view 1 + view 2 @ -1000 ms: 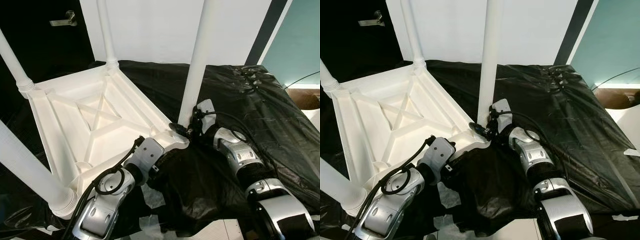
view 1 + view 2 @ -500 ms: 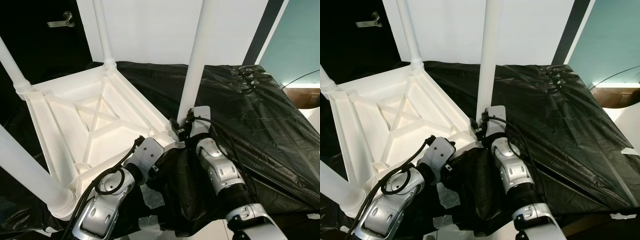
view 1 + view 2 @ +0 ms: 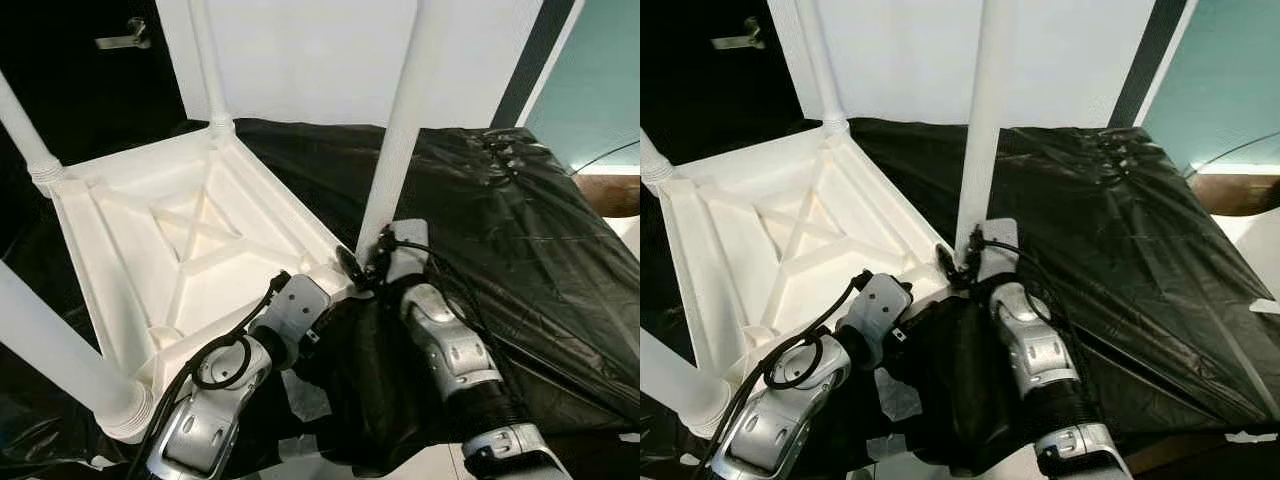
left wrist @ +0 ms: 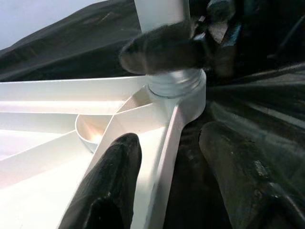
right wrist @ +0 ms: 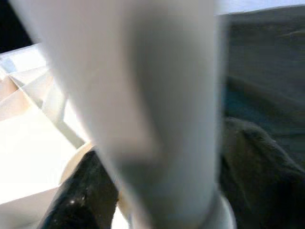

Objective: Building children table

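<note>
Lying upside-down on black sheeting (image 3: 520, 230), the kids' table (image 3: 190, 240) has legs up for fitting. Right end effector (image 3: 362, 268) is open round near leg (image 3: 395, 150) at its socket, prob. screwing it home. Left end effector (image 4: 167, 183) straddles frame rail w/ fingers spread, steadying.

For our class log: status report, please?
Right pincer open round leg base. Left pincer open, straddling upturned table rim. Nothing in the way.
</note>
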Robot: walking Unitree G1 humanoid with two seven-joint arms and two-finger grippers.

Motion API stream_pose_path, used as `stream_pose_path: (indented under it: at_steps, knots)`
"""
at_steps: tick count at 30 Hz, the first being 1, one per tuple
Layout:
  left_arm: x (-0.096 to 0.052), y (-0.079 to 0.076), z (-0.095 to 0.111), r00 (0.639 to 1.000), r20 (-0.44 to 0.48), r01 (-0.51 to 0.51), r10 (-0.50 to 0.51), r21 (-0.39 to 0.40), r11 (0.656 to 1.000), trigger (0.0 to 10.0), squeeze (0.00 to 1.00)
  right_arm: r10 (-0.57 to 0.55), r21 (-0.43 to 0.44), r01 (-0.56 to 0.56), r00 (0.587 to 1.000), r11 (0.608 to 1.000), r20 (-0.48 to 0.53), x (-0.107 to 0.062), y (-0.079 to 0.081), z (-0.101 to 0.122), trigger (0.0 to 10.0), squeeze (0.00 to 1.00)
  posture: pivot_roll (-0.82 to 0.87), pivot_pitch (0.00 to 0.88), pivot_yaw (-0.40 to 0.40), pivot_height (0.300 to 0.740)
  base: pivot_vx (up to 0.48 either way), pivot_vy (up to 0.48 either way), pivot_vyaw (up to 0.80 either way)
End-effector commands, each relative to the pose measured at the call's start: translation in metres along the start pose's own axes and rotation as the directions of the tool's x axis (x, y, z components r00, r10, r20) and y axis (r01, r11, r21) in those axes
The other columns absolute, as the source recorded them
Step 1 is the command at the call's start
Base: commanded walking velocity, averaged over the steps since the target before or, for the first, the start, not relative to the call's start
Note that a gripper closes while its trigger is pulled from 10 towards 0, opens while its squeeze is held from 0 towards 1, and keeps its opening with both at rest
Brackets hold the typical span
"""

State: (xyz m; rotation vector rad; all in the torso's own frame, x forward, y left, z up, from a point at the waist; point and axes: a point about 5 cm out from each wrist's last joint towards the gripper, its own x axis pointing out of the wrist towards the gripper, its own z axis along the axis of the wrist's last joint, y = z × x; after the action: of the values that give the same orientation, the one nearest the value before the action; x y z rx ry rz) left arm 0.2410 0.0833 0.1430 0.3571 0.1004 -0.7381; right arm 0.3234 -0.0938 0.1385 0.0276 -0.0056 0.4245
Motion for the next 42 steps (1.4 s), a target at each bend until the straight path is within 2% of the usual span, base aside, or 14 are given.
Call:
stream_pose_path:
  at_steps: [1,4,5,6,7,13,20,24,26,27,29,30,39,42]
  knots:
    - [0.0,0.001,0.001,1.0,0.002,-0.027,0.027,0.003,1.0,10.0,0.0,0.034,0.017,-0.034,0.999,0.999,0.02,-0.008,-0.01,0.001,10.0,1.0,0.12,0.034,-0.076,0.74,0.0,0.0,0.0]
    - [-0.001,0.001,0.001,1.0,0.002,-0.029,0.029,0.003,1.0,10.0,0.0,0.065,0.007,-0.065,0.998,0.998,0.023,-0.011,-0.017,0.001,10.0,1.0,0.12,0.031,-0.076,0.74,0.0,0.0,0.0]
    - [-0.001,0.001,0.001,1.0,0.002,-0.029,0.029,0.003,1.0,10.0,0.0,0.085,0.0,-0.085,0.996,0.996,0.022,-0.013,-0.024,0.001,10.0,0.5,0.12,0.028,-0.076,0.74,0.0,0.0,0.0]
    - [-0.001,0.001,0.001,1.0,0.002,-0.029,0.029,0.003,1.0,10.0,0.0,0.085,0.0,-0.085,0.996,0.996,0.022,-0.013,-0.024,0.001,10.0,0.5,0.12,0.028,-0.076,0.74,0.0,0.0,0.0]
    - [-0.001,0.002,0.0,1.0,0.002,-0.029,0.029,0.003,1.0,10.0,0.0,0.104,-0.007,-0.103,0.994,0.995,0.02,-0.014,-0.03,0.001,10.0,0.0,0.12,0.028,-0.076,0.74,0.0,0.0,0.0]
    - [0.0,0.003,0.0,1.0,0.003,-0.027,0.027,0.007,1.0,10.0,0.0,0.286,-0.073,-0.287,0.958,0.955,-0.02,-0.007,-0.037,0.006,10.0,0.0,0.11,0.013,-0.076,0.74,0.0,0.0,0.0]
    - [0.002,0.003,0.001,1.0,0.007,-0.027,0.026,0.009,1.0,10.0,0.0,0.388,-0.104,-0.392,0.92,0.914,-0.06,0.005,-0.033,0.011,10.0,0.0,0.12,0.0,-0.077,0.74,0.0,0.0,0.0]
    - [0.003,0.004,0.001,1.0,0.01,-0.03,0.03,0.018,0.999,10.0,0.0,0.482,-0.155,-0.496,0.868,0.854,-0.124,0.018,-0.029,0.011,10.0,0.0,0.13,0.0,-0.082,0.74,0.0,0.0,0.0]
    - [0.003,0.005,0.001,0.999,0.01,-0.031,0.03,0.019,0.999,10.0,0.0,0.49,-0.156,-0.505,0.863,0.849,-0.128,0.018,-0.029,0.01,10.0,0.0,0.13,0.0,-0.082,0.74,0.0,0.0,0.0]
    - [0.003,0.005,0.003,0.999,0.013,-0.035,0.035,0.023,0.999,10.0,0.0,0.508,-0.161,-0.528,0.848,0.834,-0.15,0.022,-0.027,0.009,2.2,0.0,0.14,0.0,-0.088,0.74,0.0,0.0,0.0]
    - [0.003,0.005,0.003,0.999,0.015,-0.037,0.036,0.024,0.999,10.0,0.0,0.513,-0.167,-0.535,0.843,0.828,-0.16,0.023,-0.027,0.009,2.2,0.0,0.14,0.0,-0.088,0.74,0.0,0.0,0.0]
    - [0.003,0.006,0.003,0.999,0.016,-0.039,0.038,0.023,0.999,10.0,0.0,0.519,-0.162,-0.544,0.837,0.823,-0.171,0.024,-0.027,0.008,0.0,0.0,0.14,0.0,-0.092,0.74,0.0,0.0,0.0]
    - [0.0,0.004,0.002,0.999,0.01,-0.047,0.047,0.02,0.999,10.0,0.0,0.503,-0.124,-0.529,0.843,0.84,-0.191,0.026,-0.032,0.006,0.0,0.0,0.15,0.0,-0.1,0.74,0.0,0.0,0.0]
    - [0.001,0.003,0.001,0.999,0.008,-0.046,0.046,0.014,0.999,10.0,0.0,0.421,-0.162,-0.455,0.884,0.876,-0.206,0.028,-0.034,0.001,0.0,0.0,0.15,0.0,-0.102,0.74,0.0,0.0,0.0]
